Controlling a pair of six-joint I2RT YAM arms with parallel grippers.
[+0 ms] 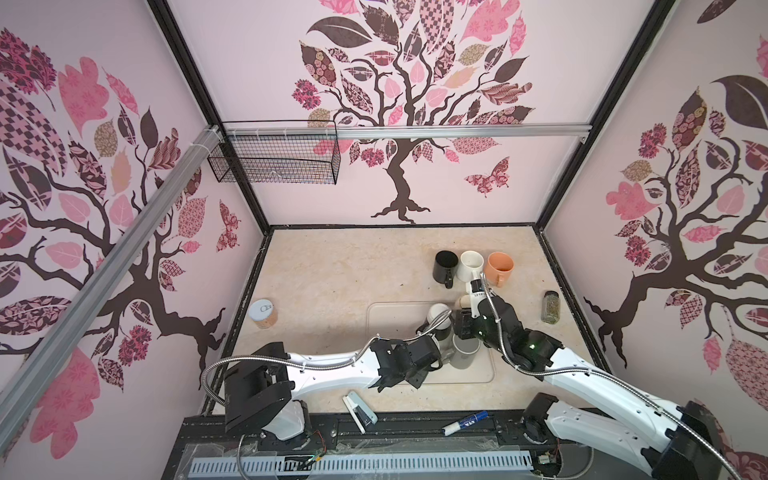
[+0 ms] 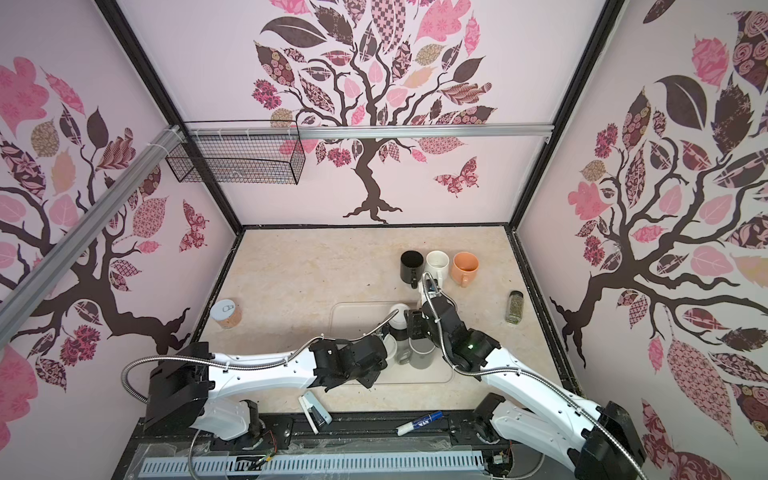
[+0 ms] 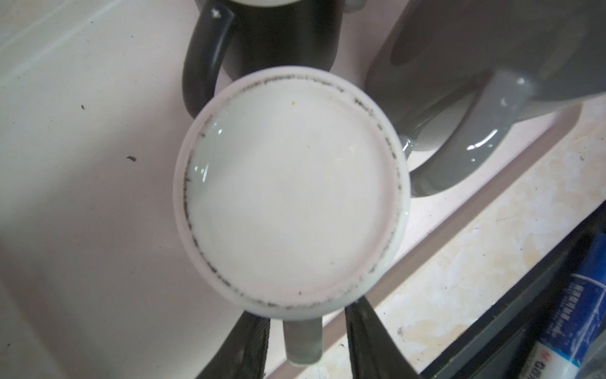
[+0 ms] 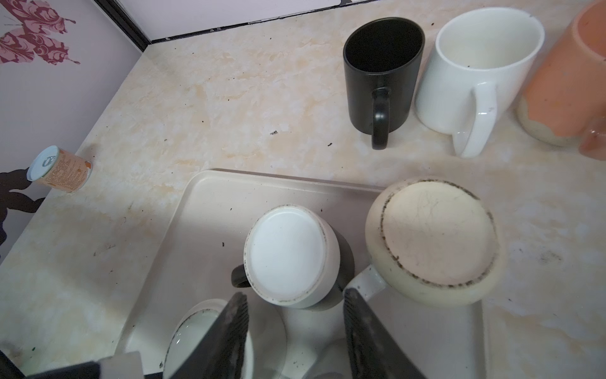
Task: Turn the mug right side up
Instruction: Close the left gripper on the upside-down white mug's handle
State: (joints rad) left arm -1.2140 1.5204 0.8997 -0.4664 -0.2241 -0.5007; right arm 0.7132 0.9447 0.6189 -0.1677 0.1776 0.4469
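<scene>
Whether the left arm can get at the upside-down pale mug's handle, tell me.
Likely yes: its fingers flank the handle with gaps either side, nothing between; the grey mug stands close by.

An orange-labelled tin can with a pull-tab lid [image 1: 263,313] stands upright well to the left of the left gripper [image 3: 308,311]. A small glass spice jar with a black cap [image 1: 551,307] stands off to the right of the right gripper [image 4: 295,293]. Behind both grippers, toward the arm bases, lie a pale stapler [image 1: 359,407] and a blue-and-white marker pen [image 1: 465,423]. A black wire basket [image 1: 274,156] hangs on the wall far beyond them.

Upturned mug [image 3: 288,193]: glazed ceramic, base glossy, foot ring unglazed, rough. Grey mug [image 3: 508,49] glazed glossy. Black mug [image 4: 380,75] finished matt. Tray [image 4: 213,203]: smooth plastic.
</scene>
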